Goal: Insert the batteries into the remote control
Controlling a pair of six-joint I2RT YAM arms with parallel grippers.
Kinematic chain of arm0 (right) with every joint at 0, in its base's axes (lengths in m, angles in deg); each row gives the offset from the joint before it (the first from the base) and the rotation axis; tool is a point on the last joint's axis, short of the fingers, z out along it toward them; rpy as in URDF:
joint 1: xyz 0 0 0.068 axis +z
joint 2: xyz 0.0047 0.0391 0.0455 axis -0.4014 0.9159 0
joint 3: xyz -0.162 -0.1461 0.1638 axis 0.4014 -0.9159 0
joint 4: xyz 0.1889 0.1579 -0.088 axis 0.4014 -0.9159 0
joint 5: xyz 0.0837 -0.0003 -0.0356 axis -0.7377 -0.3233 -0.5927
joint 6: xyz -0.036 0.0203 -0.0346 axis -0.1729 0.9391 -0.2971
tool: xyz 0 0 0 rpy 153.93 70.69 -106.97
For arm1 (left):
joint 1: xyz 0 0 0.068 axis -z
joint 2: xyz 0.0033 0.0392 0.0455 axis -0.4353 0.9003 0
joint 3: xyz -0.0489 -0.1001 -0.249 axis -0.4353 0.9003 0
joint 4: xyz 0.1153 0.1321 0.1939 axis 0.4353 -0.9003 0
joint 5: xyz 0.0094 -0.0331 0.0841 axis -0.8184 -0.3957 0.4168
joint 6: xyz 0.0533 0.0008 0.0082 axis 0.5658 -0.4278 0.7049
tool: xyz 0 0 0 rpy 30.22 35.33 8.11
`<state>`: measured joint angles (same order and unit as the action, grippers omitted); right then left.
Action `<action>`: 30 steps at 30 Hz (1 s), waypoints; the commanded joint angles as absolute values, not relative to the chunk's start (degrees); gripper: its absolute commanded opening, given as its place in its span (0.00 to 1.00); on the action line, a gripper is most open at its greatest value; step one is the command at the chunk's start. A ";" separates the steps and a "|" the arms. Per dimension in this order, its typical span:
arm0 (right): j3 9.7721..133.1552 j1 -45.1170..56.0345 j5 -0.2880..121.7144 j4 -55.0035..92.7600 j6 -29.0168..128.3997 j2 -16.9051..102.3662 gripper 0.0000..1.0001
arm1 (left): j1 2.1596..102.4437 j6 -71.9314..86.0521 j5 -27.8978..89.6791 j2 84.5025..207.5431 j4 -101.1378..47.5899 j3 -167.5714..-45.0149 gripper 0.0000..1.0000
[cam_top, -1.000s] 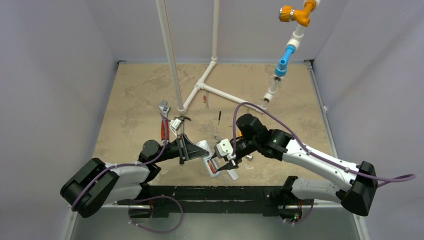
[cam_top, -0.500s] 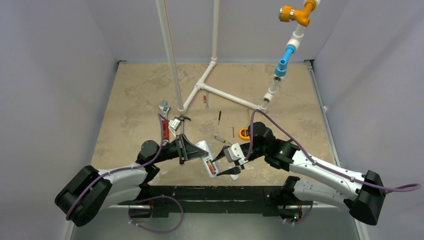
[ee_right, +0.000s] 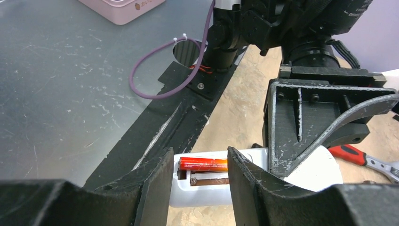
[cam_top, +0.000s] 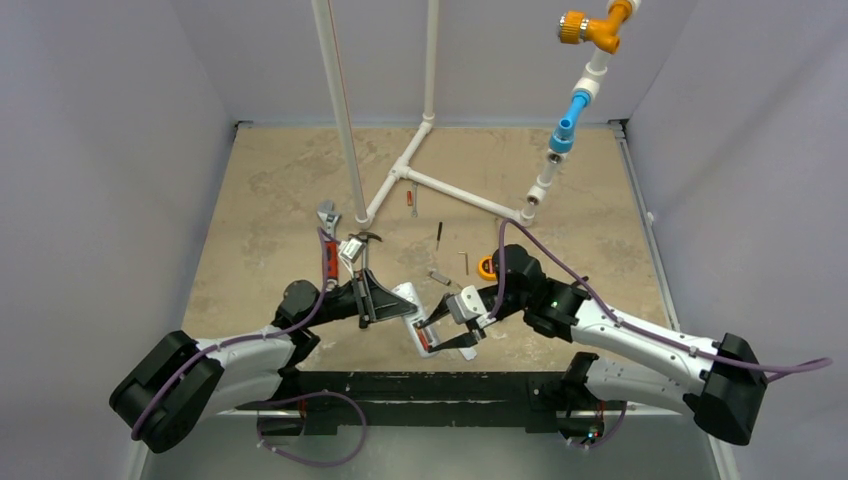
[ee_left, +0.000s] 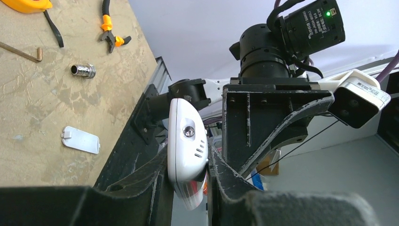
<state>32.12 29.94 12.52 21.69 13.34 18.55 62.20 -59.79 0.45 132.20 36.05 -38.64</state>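
Observation:
My left gripper [ee_left: 187,157] is shut on the white remote control [ee_left: 187,141] and holds it off the table, back side toward the right arm. In the right wrist view the remote control [ee_right: 207,193] shows its open recess. One orange-red battery [ee_right: 202,164] lies in the upper slot, and the lower slot shows a bare spring. My right gripper [ee_right: 200,157] is open, a finger on either side of the recess end and a small gap to the battery. From above, the right gripper [cam_top: 440,335] sits at the remote control's [cam_top: 410,300] near end.
The white battery cover [ee_left: 81,140] lies on the table near the front edge. A socket [ee_left: 83,71], hex key [ee_left: 21,51] and orange pliers [ee_left: 110,33] lie beyond it. A red-handled wrench [cam_top: 327,250], orange tape measure [cam_top: 488,267] and white pipe frame [cam_top: 400,175] stand further back.
The right arm has moved only a little, keeping its gripper at the remote's near end. Its jaws narrowed slightly. The left arm and remote stayed still.

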 commanded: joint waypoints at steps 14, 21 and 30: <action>32.71 29.86 10.19 21.33 11.54 21.81 0.40 | 62.91 -59.04 0.93 131.70 38.59 -40.36 0.00; 32.66 29.92 10.87 20.58 11.07 22.46 0.38 | 63.07 -59.00 1.16 131.74 38.66 -40.36 0.00; 32.69 29.92 11.77 19.72 10.40 23.62 0.37 | 63.26 -59.22 1.18 131.70 38.93 -40.49 0.00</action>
<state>32.12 29.94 11.41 20.86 11.68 22.82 62.71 -59.55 0.67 132.22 35.22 -38.79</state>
